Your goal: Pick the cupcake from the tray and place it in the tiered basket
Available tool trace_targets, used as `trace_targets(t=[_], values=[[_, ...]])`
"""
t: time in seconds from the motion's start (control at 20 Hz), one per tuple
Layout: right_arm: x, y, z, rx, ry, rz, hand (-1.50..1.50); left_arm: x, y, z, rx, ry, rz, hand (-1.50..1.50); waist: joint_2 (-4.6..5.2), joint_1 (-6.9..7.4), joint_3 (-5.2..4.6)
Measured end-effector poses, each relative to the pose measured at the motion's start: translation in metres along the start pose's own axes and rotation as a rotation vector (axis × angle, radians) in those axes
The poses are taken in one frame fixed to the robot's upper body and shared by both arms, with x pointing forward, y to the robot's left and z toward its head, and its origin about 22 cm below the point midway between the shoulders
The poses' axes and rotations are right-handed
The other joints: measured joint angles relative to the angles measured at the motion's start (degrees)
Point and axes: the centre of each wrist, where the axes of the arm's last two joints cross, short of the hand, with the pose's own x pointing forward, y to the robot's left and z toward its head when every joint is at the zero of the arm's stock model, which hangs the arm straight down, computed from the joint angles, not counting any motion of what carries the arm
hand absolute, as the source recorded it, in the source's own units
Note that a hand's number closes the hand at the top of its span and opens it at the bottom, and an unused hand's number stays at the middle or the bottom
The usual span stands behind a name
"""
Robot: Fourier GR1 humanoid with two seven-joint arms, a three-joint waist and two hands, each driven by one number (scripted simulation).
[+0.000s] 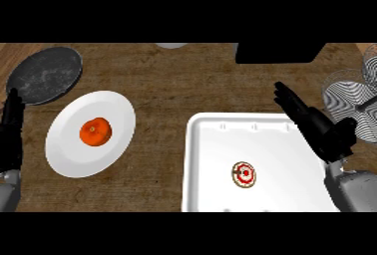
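Cupcake (244,174) sat on white tray (221,149), wooden counter (169,79). Right hand (313,124) above tray's edge, fingers straight; left hand (10,132) beside the plate, away from the tray.

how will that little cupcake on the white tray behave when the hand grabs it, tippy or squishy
The cupcake looks small beside the right hand, so it is probably light and could skid on the smooth white tray if nudged. Its round top suggests it may roll if tipped over. The topping probably smears, so gripping the sides seems safer.
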Motion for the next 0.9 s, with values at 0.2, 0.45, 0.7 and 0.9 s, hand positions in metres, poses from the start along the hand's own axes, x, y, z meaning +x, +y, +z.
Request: trace_targets(t=[0.2,0.45,0.7,0.9], values=[[-0.001,0.009,0.011,-0.181,-0.042,-0.104,1.50,0.008,-0.006,0.002,-0.046,-0.015,-0.012,0.00,-0.09,-1.35,-1.24],[-0.027,-0.008,0.038,-0.602,0.046,-0.162,-1.50,0.007,-0.013,0.007,-0.104,0.014,-0.005,0.00,-0.54,-6.31,-1.85],[-0.060,0.013,0.085,-0.966,0.225,-0.137,-1.50,0.006,-0.022,0.016,-0.173,0.036,0.011,0.00,-0.54,-6.47,-2.20],[-0.043,0.039,0.119,-1.045,0.274,-0.068,-1.50,0.017,-0.033,0.017,-0.220,0.029,0.021,0.00,-0.32,-4.69,-2.31]])
